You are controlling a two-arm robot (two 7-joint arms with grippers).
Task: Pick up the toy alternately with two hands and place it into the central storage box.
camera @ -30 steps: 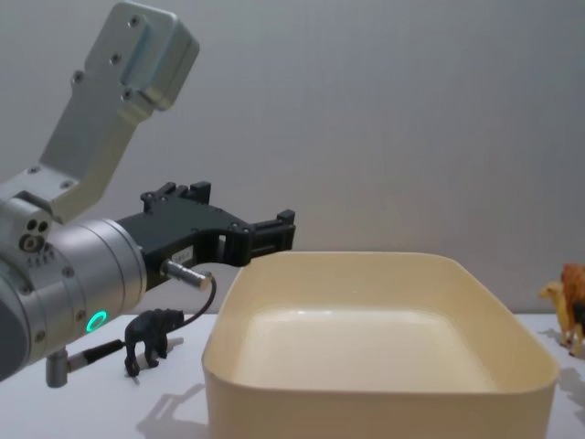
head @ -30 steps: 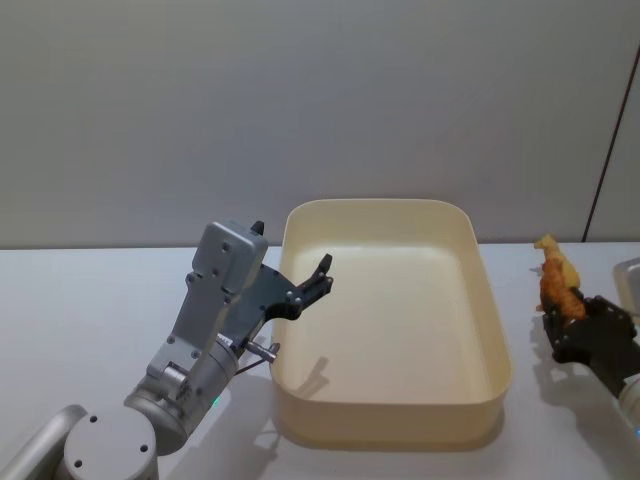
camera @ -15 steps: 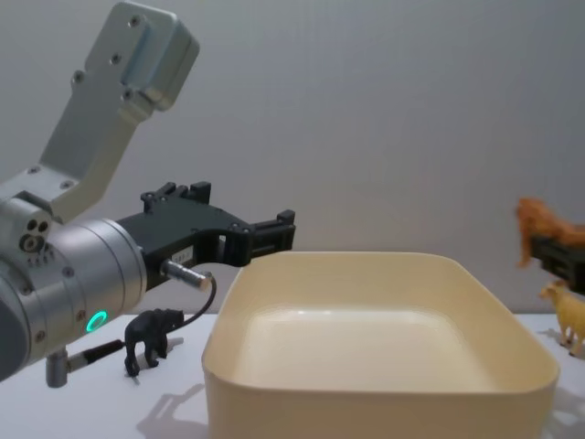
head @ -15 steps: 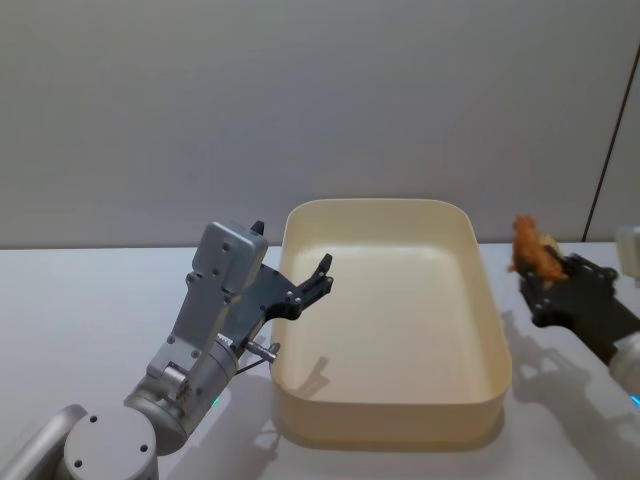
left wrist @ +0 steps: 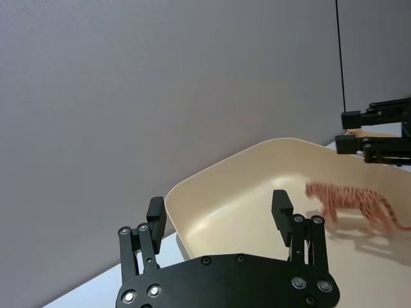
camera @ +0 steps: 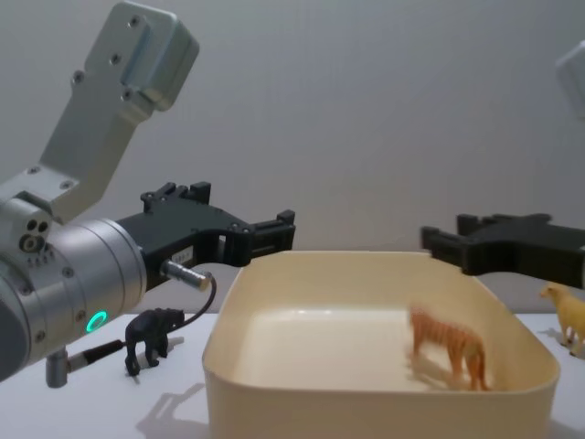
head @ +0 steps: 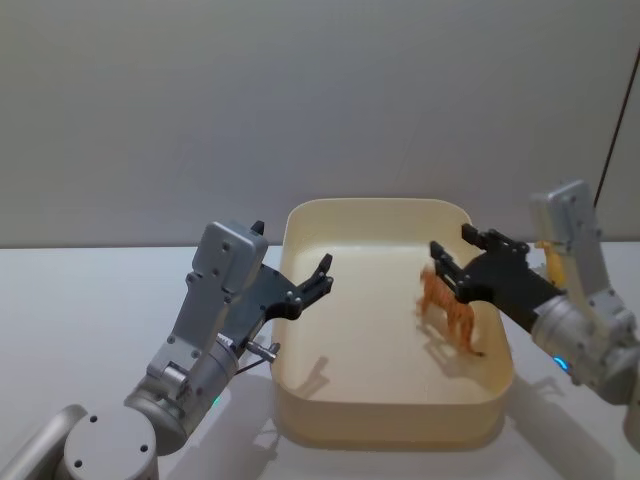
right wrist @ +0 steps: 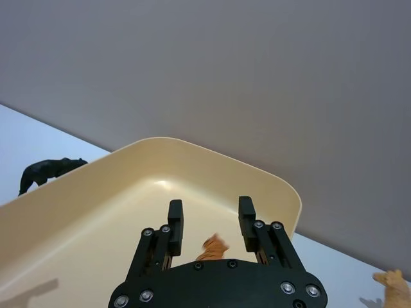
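Note:
An orange striped tiger toy (head: 447,310) (camera: 448,343) (left wrist: 350,205) is inside the cream-yellow central storage box (head: 390,425) (camera: 366,416), near its right wall, blurred and free of any fingers. My right gripper (head: 452,245) (camera: 439,242) (right wrist: 210,210) hangs open just above it, over the box's right side. My left gripper (head: 322,277) (camera: 279,229) (left wrist: 218,212) is open and empty at the box's left rim.
A black animal figure (camera: 154,334) (right wrist: 51,170) stands on the table left of the box. A yellow animal figure (camera: 567,311) (head: 553,262) stands right of it, partly behind my right arm. A grey wall is close behind the table.
My right gripper carried the orange toy from the table at right to over the box and opened; the toy has dropped inside. The left arm has not moved.

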